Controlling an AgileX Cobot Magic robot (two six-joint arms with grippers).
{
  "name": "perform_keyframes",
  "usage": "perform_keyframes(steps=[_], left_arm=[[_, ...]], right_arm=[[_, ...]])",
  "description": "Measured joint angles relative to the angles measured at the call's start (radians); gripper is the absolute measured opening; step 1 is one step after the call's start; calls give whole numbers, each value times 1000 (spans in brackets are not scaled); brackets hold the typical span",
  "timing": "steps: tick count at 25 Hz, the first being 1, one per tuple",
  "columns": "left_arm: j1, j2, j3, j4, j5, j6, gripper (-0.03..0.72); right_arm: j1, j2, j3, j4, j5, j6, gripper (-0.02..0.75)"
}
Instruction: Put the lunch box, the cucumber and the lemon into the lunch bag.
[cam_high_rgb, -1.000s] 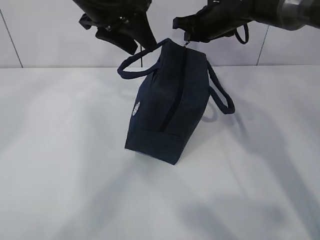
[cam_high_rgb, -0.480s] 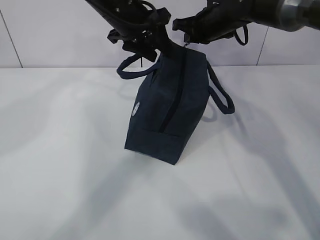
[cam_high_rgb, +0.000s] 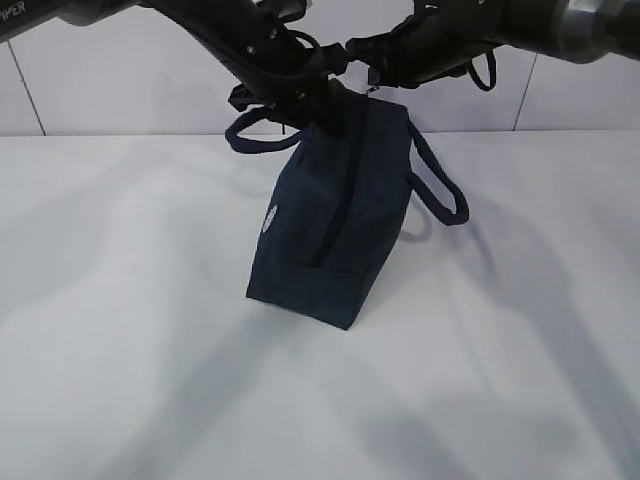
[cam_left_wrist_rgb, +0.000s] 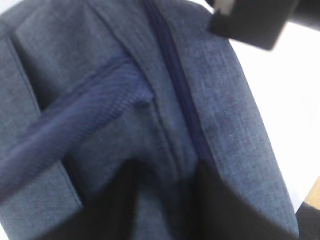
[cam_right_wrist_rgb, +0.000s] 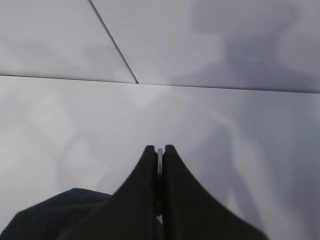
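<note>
Over the last second the left pincer (cam_high_rgb: 318, 88) has come down from above onto the top of the bag (cam_high_rgb: 335, 215) and closed partway there; whether it has gripped fabric cannot be told. It looks like bracing the bag so the zipper (cam_left_wrist_rgb: 176, 85) can be opened. The right pincer (cam_high_rgb: 372, 62), closed tight, sits just above the bag's upper end on a thin pale pull. The bag hangs tilted from the pull.
</note>
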Motion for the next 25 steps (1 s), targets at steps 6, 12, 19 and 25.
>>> perform_keyframes(steps=[6, 12, 19, 25], left_arm=[[2, 0, -3, 13, 42, 13, -6], [4, -6, -3, 18, 54, 21, -10], [-23, -21, -3, 28, 64, 21, -10], [-25, -47, 20, 35, 71, 21, -12]], right_arm=[[0, 7, 0, 0, 4, -2, 0], [0, 33, 0, 0, 8, -2, 0], [0, 46, -16, 0, 22, -2, 0], [0, 46, -95, -28, 118, -29, 0]])
